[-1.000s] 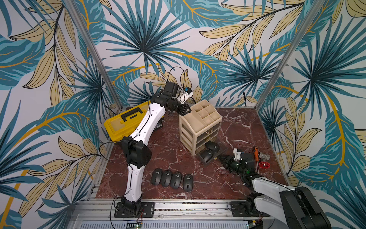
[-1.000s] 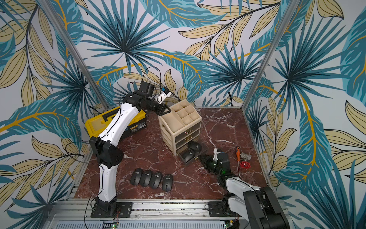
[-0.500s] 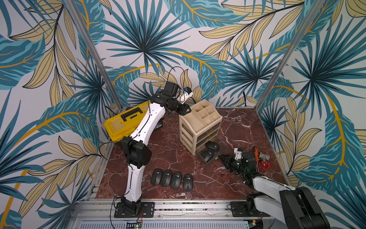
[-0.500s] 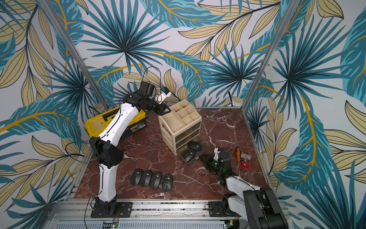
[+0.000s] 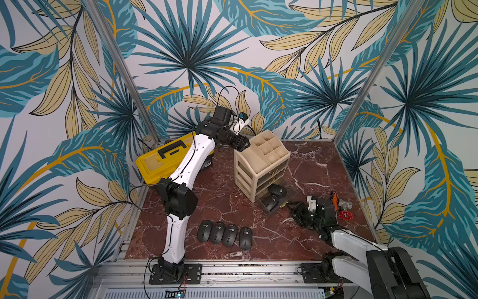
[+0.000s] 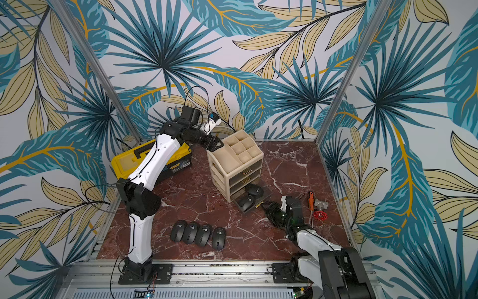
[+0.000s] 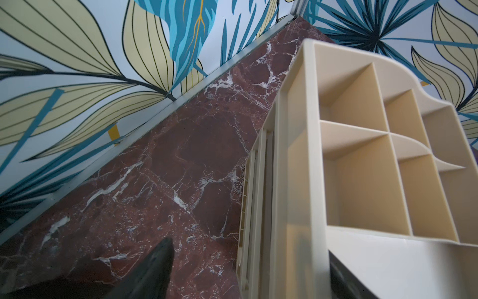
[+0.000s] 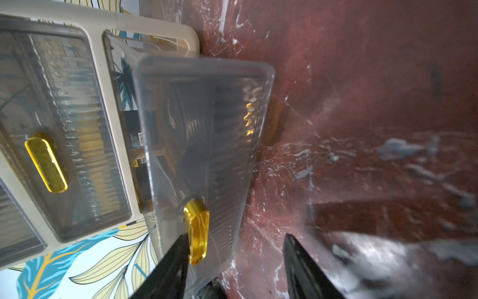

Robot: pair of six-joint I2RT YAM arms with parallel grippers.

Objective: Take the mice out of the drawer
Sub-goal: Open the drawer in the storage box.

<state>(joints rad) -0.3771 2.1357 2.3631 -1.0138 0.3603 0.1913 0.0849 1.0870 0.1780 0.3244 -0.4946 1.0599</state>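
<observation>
Two black mice (image 5: 274, 196) (image 6: 251, 196) lie in the clear bottom drawer (image 5: 291, 194) (image 8: 201, 145), which stands pulled out of the beige organiser (image 5: 258, 165) (image 6: 232, 165) (image 7: 305, 181). Several more mice (image 5: 223, 234) (image 6: 198, 234) sit in a row on the table near the front. My right gripper (image 5: 294, 207) (image 6: 269, 209) (image 8: 235, 240) is open just in front of the drawer, one finger beside its gold handle (image 8: 198, 230). At the organiser's top back corner my left gripper (image 5: 241, 142) (image 6: 216, 145) (image 7: 251, 251) is open, a finger on each side of the rim.
A yellow toolbox (image 5: 165, 158) (image 6: 132, 163) stands at the back left, behind the left arm. An orange-handled screwdriver (image 5: 335, 199) and a red-wheeled valve (image 5: 344, 213) lie at the right, close to my right wrist. Patterned walls close in the marble table (image 5: 310, 160).
Both grippers have opened. The right one has let go of the drawer's gold handle; the left one has released the organiser's rim. Arms and mice stay about where they were.
</observation>
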